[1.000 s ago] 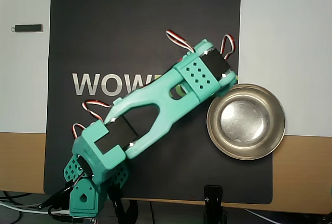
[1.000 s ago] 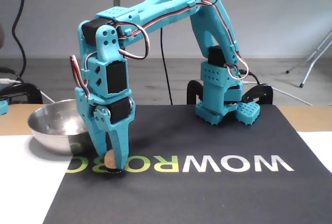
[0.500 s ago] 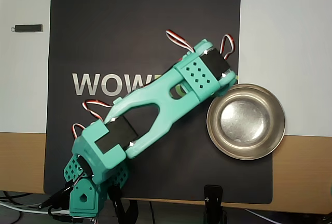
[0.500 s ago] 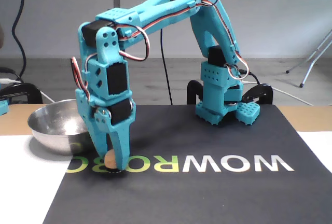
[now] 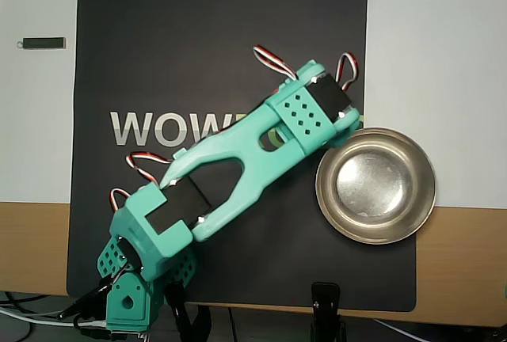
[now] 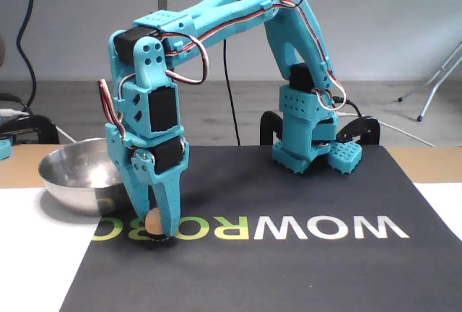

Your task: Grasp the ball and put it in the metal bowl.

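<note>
On the black mat (image 6: 289,269), right over the printed lettering, the gripper (image 6: 155,227) is pointing straight down with its two fingers still part open around the ball (image 6: 153,222), which is sitting low between the tips, on the mat surface. In the overhead view the arm (image 5: 261,140) is covering the ball completely, so only the fixed view is showing the ball.

The metal bowl (image 6: 68,178) is standing just beside the gripper, on its left in the fixed view, at the mat's edge; in the overhead view the metal bowl (image 5: 329,199) is lying to the right of the wrist, empty.

The main risk, as I judge it, is coming from the grip itself: the ball is small and smooth and will be pinched only near the fingertips, so it could squirt out and roll across the desk when the arm starts rising. A second risk is the bowl's closeness: swinging sideways without enough lift could be knocking the fingers or the ball against the rim and shoving the light bowl away.

Compared with half a second and a second ago, almost nothing is changing: arm, ball and bowl are holding the same places.
</note>
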